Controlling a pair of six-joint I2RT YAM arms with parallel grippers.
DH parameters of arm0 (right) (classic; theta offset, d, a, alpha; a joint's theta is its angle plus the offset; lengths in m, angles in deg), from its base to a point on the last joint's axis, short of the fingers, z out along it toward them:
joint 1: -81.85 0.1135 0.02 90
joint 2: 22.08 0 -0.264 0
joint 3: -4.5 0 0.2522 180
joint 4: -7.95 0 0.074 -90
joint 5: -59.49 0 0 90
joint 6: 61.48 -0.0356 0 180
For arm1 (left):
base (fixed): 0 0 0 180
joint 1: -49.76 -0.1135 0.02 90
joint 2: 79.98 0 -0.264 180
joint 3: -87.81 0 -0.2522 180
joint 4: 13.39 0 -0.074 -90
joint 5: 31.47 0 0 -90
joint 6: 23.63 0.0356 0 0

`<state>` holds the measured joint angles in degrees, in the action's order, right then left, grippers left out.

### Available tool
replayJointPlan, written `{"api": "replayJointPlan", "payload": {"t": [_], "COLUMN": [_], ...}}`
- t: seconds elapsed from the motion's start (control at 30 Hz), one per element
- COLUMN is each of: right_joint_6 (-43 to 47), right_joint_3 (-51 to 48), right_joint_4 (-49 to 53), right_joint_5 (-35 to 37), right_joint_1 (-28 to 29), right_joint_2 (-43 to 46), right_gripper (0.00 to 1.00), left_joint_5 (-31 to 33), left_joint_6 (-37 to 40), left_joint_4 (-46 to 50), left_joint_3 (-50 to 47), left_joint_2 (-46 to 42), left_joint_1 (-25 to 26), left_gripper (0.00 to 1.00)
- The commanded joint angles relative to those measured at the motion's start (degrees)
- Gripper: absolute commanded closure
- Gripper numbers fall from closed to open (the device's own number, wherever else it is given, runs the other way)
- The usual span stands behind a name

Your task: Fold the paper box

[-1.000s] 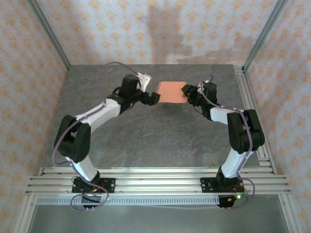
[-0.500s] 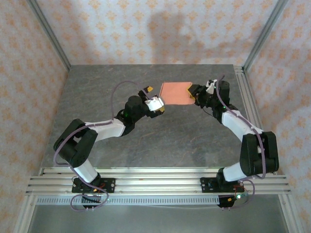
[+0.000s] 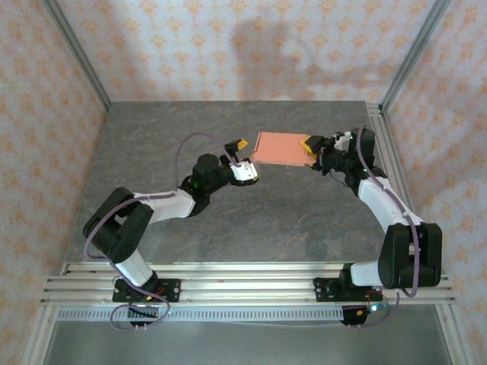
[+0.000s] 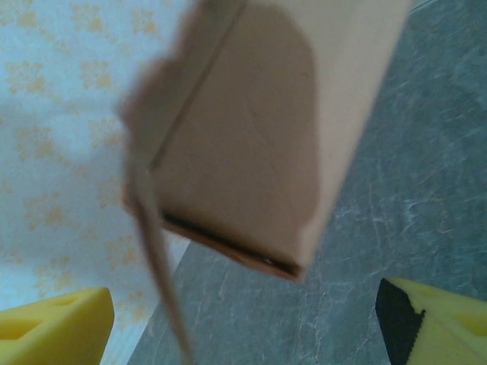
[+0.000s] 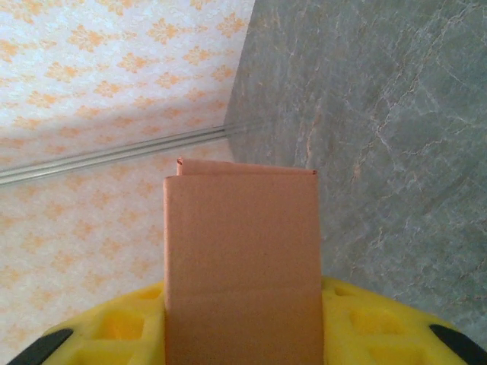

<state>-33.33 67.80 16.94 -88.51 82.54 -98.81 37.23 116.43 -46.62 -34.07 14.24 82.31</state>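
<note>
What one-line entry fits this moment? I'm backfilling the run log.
paper box: lifted, one end open | right gripper: shut on it | left gripper: open at the open end, not gripping

This is a robotics lab test cell. A grey stone-patterned table (image 3: pixel 228 220) is boxed in by orange-flowered wall panels (image 3: pixel 190 46) on bare aluminium frame posts (image 3: pixel 76 57). Slotted aluminium rails (image 3: pixel 243 277) along the near edge carry the left arm (image 3: pixel 163 203) and right arm (image 3: pixel 380 201).

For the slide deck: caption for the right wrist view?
Right pincer clamps the paper box, grey table beyond.
</note>
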Motion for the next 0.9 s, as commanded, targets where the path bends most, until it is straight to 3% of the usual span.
{"api": "replayJointPlan", "payload": {"t": [0.0,0.33,0.57,0.67,0.87], "right_joint_6": [-3.2,-0.9,-1.6,1.7,2.5], "right_joint_3": [-1.7,-2.5,-2.1,-0.9,-0.8], "right_joint_4": [1.9,10.0,13.3,19.2,20.8], "right_joint_5": [-4.6,-8.3,-11.2,-11.8,-12.4], "right_joint_1": [-1.0,-2.3,-2.4,-2.4,-2.4], "right_joint_2": [2.2,4.5,4.3,4.6,4.6], "right_gripper": [0.75,0.76,0.79,0.79,0.79], "left_joint_5": [-6.7,-19.9,-25.1,-27.3,-30.4], "left_joint_6": [-0.7,-4.3,-2.9,-1.8,0.8], "left_joint_4": [-2.3,-0.3,1.8,4.0,6.7], "left_joint_3": [-0.9,-0.8,0.2,0.9,1.3], "left_joint_2": [-3.2,-6.3,-6.5,-6.6,-6.8], "left_joint_1": [-1.1,-3.5,-3.6,-3.6,-3.5], "left_gripper": [0.11,0.19,0.24,0.29,0.38]}}
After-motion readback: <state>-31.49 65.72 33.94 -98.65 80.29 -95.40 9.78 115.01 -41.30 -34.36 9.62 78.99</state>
